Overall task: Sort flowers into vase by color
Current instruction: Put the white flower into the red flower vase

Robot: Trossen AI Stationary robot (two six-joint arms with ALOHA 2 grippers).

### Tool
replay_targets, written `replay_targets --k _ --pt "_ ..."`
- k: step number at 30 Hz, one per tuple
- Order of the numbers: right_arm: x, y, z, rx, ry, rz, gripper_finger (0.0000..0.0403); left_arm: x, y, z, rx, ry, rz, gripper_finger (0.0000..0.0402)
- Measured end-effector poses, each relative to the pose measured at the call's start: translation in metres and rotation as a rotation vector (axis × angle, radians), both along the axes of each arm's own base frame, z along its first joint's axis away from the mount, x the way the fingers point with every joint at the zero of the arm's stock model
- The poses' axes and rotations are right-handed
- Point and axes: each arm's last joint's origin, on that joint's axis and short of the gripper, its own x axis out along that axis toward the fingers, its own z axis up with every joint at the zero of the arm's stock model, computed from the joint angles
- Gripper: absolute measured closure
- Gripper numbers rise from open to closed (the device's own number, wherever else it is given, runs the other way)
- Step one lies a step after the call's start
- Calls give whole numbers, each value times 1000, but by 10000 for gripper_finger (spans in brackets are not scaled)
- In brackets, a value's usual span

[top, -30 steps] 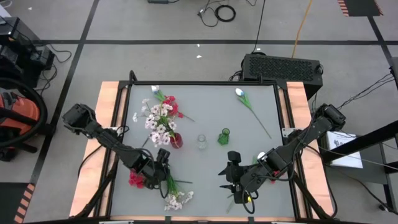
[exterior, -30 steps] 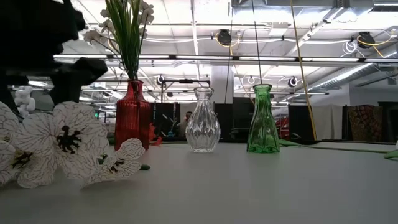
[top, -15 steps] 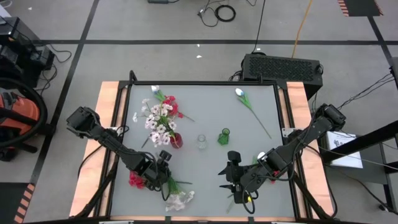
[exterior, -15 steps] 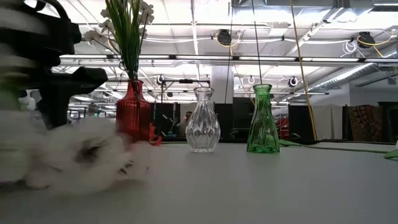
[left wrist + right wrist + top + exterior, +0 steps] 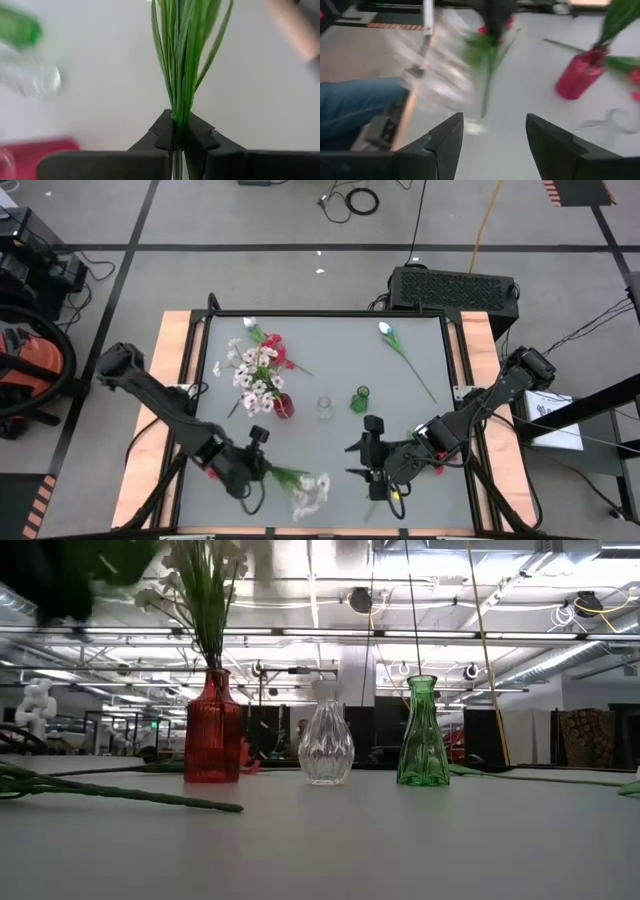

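Left tool clamps white sprig's stems near table's front edge.

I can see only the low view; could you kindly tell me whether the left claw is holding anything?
Observer: Yes. The left wrist view shows the left claw shut on a sprig by its green stems.
Operator: Which colour are its blooms?
Observer: Pinkish-white, seen from above near the table's front edge.
Operator: And the right claw?
Observer: The right claw is open and empty, on the near side of the green vase.
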Motion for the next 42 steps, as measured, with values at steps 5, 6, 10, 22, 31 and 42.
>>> replay_targets --k 5,6,10,22,31,42 --pt "3 -7 1 -98 -57 -127 195 -15 -9 53 -64 -207 -32 379" --pt "6 -9 1 -107 -75 -159 195 -18 -10 62 -59 -265 -37 379" --pt "23 -14 2 -101 -168 -202 195 -21 -11 93 -20 -541 1 380" --pt "74 -21 25 -19 -676 22 177 0 5 121 12 -801 144 381" --pt "80 -35 35 -1 -777 78 147 11 15 120 -29 -797 154 375" --pt "81 -43 43 26 -865 140 181 20 29 120 -34 -792 217 373"
